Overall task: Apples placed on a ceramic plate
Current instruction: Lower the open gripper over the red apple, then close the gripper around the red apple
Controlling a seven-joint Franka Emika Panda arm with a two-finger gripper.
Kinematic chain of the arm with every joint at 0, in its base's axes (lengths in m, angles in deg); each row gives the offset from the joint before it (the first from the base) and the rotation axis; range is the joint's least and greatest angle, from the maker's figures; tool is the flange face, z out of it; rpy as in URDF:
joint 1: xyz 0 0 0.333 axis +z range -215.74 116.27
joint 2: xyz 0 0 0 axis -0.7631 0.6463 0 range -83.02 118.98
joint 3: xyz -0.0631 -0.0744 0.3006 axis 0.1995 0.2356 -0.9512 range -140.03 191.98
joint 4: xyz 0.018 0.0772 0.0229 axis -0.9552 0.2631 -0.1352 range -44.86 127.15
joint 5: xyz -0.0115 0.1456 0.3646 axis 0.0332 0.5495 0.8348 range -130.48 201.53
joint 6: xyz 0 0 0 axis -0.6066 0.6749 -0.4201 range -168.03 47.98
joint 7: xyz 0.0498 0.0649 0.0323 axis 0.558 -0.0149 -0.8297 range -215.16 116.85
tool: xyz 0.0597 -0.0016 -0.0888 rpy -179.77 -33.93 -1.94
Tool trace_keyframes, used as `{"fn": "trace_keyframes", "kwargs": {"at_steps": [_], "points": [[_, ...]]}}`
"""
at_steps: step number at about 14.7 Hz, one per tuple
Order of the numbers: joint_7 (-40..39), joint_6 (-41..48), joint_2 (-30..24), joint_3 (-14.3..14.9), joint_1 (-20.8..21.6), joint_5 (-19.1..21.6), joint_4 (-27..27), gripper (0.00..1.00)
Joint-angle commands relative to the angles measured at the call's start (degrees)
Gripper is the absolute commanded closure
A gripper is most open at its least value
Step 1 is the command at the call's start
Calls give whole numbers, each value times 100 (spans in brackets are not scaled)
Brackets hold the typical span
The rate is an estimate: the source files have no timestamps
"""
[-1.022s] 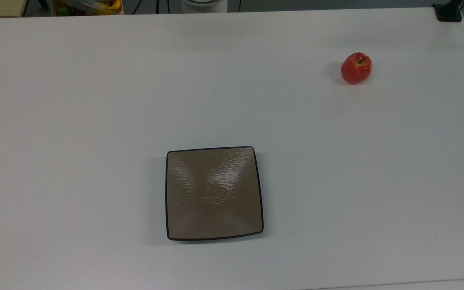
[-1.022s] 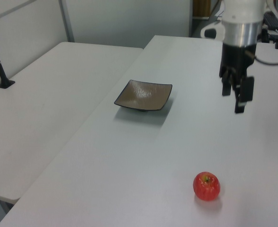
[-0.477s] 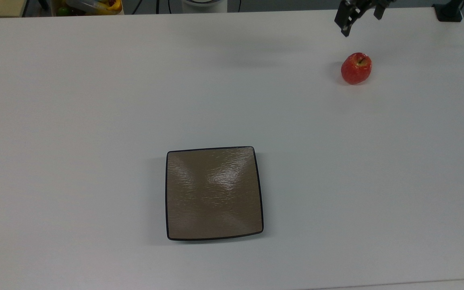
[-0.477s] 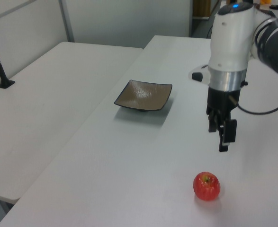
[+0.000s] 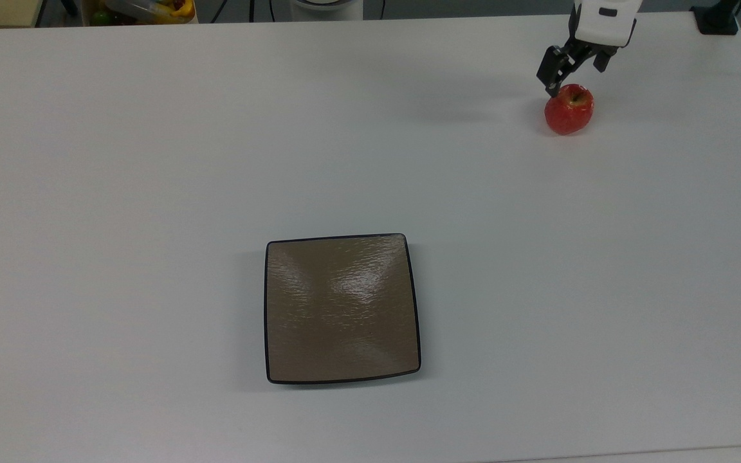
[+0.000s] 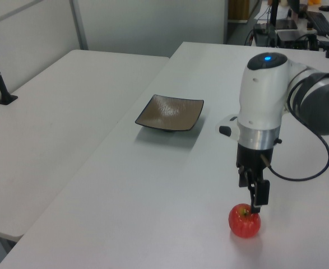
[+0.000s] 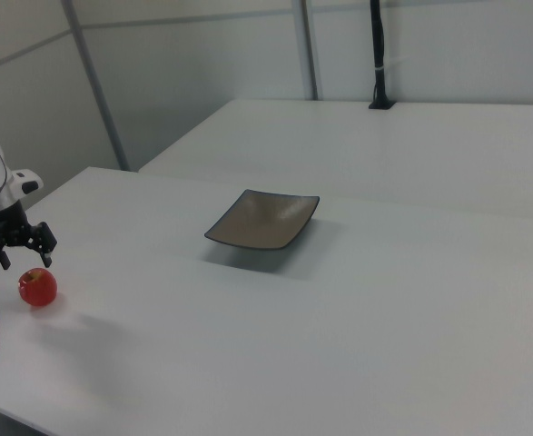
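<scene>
Top view showed the apple [image 5: 568, 109] resting on the white counter [image 5: 152, 161], well apart from the ceramic plate [image 5: 342, 308], up toward the top view's upper right from it, with bare counter between the two. The apple stood with its stem uppermost, red all round and yellow-green at the crown. The pincer [image 5: 575, 67] hung just above the apple, pointing down, its two black fingers spread apart wider than the crown of the fruit and pinching nothing; one fingertip overlapped the apple's upper edge in the top view. In the left view the pincer [image 6: 255, 196] hovered right over the apple [image 6: 244, 220], the lower fingertip close to the stem; whether it touched the skin could not be told. In the right view the apple [image 7: 37, 286] sat far to the right view's left of the plate [image 7: 262, 220], and the pincer [image 7: 15, 247] straddled the space directly above it with both fingers apart. The plate lay flat with nothing on it, glossy tan-brown inside a thin black rim.
</scene>
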Motion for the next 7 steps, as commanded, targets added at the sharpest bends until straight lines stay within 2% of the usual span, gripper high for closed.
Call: {"fn": "trace_keyframes", "kwargs": {"at_steps": [1,7], "points": [[269,-373,261,16,109,-206,68,0],[514,-584,490,16,117,-575,68,0]]}}
